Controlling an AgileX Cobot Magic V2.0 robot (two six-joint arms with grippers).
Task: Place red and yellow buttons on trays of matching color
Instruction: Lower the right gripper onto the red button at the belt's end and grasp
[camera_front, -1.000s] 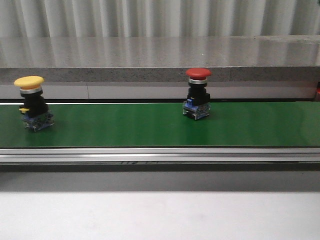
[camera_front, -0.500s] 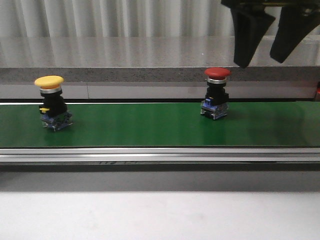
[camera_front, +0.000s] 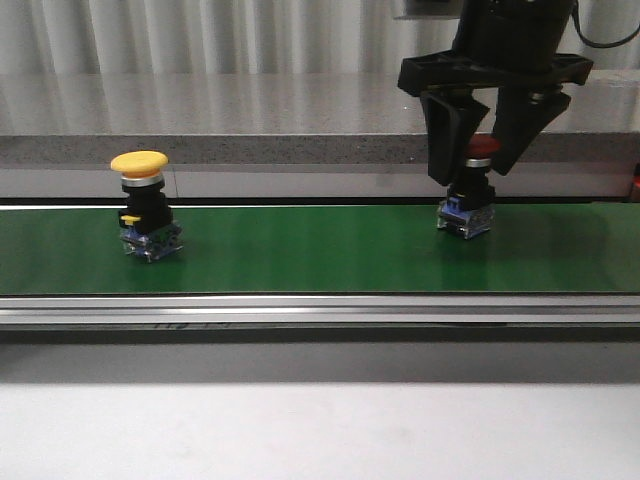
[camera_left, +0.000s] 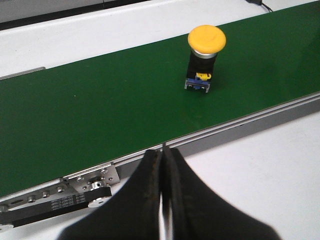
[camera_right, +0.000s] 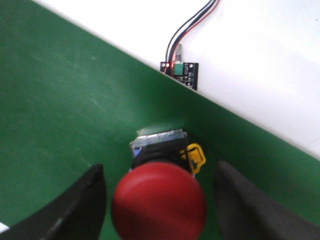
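A red button (camera_front: 480, 149) on a black and blue base stands upright on the green belt (camera_front: 320, 250) at the right. My right gripper (camera_front: 477, 168) is open, a finger on each side of the red cap, not touching it. The right wrist view shows the red button (camera_right: 159, 204) between the two fingers. A yellow button (camera_front: 139, 162) stands upright on the belt at the left; it also shows in the left wrist view (camera_left: 206, 40). My left gripper (camera_left: 162, 156) is shut and empty, over the belt's metal rail, apart from the yellow button. The edge of a red tray is in view at the far right, behind the belt.
A metal rail (camera_front: 320, 308) runs along the belt's near edge. A grey stone ledge (camera_front: 250, 148) runs behind the belt. A small circuit board with wires (camera_right: 180, 70) sits at the belt's edge in the right wrist view.
Both buttons have moved to the right along the belt. My right gripper has come down from above and now straddles the red button's cap.
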